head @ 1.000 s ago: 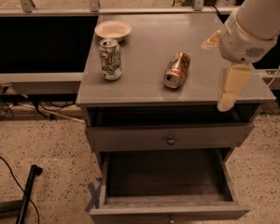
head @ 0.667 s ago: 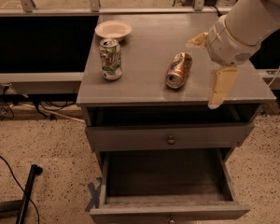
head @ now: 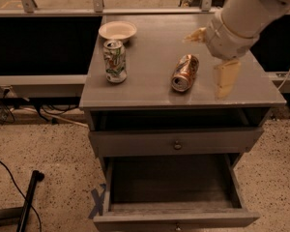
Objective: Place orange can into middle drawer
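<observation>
Orange can [head: 185,72] on its side on the cabinet top [head: 150,88]; gripper [head: 206,64] spread wide and empty beside it.

Orange can position: lying on the right half of the grey top, silver end toward the front edge, outside any drawer. The gripper is over the right part of the top, just right of the orange can; one pale finger [head: 227,79] points down near the right front edge, and the other sits behind the can, with nothing between them. Middle drawer [head: 176,220]: pulled fully out below, plank floor exposed. The upper drawer is partly open. A white-and-green can [head: 115,61] stands upright on the left half of the top, with a pale bowl [head: 117,31] just behind it.
</observation>
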